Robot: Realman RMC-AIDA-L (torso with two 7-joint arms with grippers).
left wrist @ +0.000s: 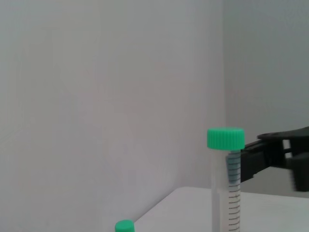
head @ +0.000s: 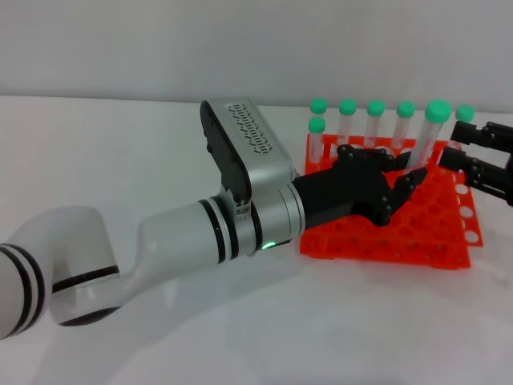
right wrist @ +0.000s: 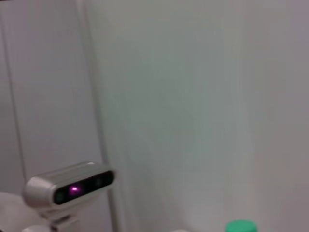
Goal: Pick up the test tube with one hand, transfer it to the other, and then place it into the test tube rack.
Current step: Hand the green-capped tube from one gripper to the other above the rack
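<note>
Stretching across the white bench (head: 144, 337), the big white and silver left arm (head: 160, 241) reaches from the near left toward the orange rack (head: 385, 241), which sits to the right of centre. That reach puts the left hand (head: 385, 188) above the rack's near rows, its black fingers (head: 397, 196) curled around the lower part of a tube (head: 426, 144). The tube is held off the holes and leaning a little, its green cap (head: 438, 111) uppermost, so the clear upper length is left bare for another grip; the left wrist view shows the same tube upright with its printed scale and cap exposed. Judging by this pose, the handover is being set up.

Coming in from the far right edge, the right hand (head: 473, 156) is level with the tube's upper half and near it but apart from it. It appears placed there to receive the tube; its fingers are partly open.

Behind the held tube, a row of other green-capped tubes (head: 375, 120) stands upright in the rack's back holes, so the front holes stay free for the placing.
</note>
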